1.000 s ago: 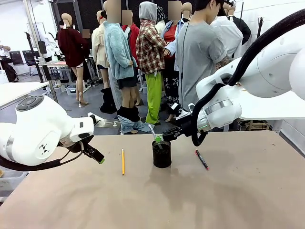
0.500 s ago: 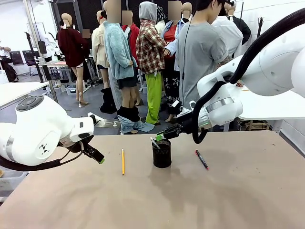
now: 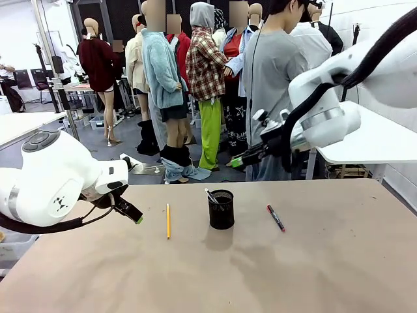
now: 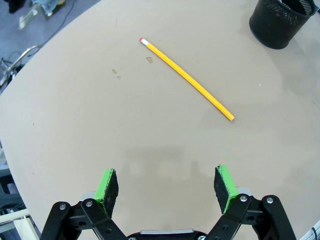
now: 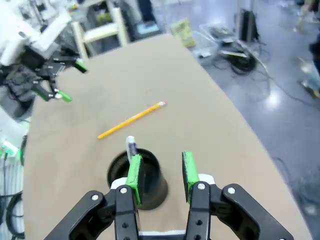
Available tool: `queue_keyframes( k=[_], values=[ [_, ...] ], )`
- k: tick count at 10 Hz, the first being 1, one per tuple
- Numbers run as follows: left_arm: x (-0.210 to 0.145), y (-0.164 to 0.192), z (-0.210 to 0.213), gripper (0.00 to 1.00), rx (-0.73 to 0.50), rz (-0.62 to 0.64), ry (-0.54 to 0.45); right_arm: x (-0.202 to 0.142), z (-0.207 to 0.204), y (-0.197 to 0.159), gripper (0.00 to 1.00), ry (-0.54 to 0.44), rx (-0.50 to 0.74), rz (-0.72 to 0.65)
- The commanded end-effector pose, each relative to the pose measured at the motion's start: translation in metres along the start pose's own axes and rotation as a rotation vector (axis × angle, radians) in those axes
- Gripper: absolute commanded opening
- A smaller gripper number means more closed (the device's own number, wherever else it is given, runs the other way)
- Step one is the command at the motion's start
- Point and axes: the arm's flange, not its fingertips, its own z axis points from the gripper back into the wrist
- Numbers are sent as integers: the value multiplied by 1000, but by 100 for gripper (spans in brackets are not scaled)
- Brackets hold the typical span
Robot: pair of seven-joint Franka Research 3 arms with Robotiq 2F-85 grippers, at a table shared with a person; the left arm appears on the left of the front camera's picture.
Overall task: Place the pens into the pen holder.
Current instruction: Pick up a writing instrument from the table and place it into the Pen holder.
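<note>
The black mesh pen holder (image 3: 221, 210) stands mid-table with the slim whitish pen (image 3: 211, 195) leaning inside it. A yellow pencil (image 3: 167, 220) lies to its left and the dark red-ended marker (image 3: 275, 218) to its right. My right gripper (image 3: 236, 161) hangs above and behind the holder, jaws apart with nothing between them. Its wrist view looks down on the holder (image 5: 150, 177), the pen tip (image 5: 131, 146) and the pencil (image 5: 131, 120). My left gripper (image 3: 137, 218) is open low over the table, short of the pencil (image 4: 187, 80); the holder (image 4: 280, 20) sits farther off.
The brown table (image 3: 313, 274) has bare room in front and to the right. A person in a grey shirt (image 3: 273, 78) stands at the far side, turned away. The left arm's gripper (image 5: 55, 87) shows across the table in the right wrist view.
My right gripper let the whitish pen drop into the holder, opened, then rose up and back to the right. The left arm has not moved.
</note>
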Motion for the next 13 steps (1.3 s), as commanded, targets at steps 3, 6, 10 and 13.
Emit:
queue_keyframes(
  k=[3,6,10,13],
  values=[
    [-1,2,1,100,0,4,-1,53,49,20,41,350,-295,-144],
    [-1,2,1,100,0,4,-1,72,40,18,41,653,-414,-281],
    [-1,2,1,100,0,4,-1,55,16,10,41,812,-424,-393],
    [-1,2,1,100,0,4,-1,21,-9,4,65,850,-406,-461]
  ],
)
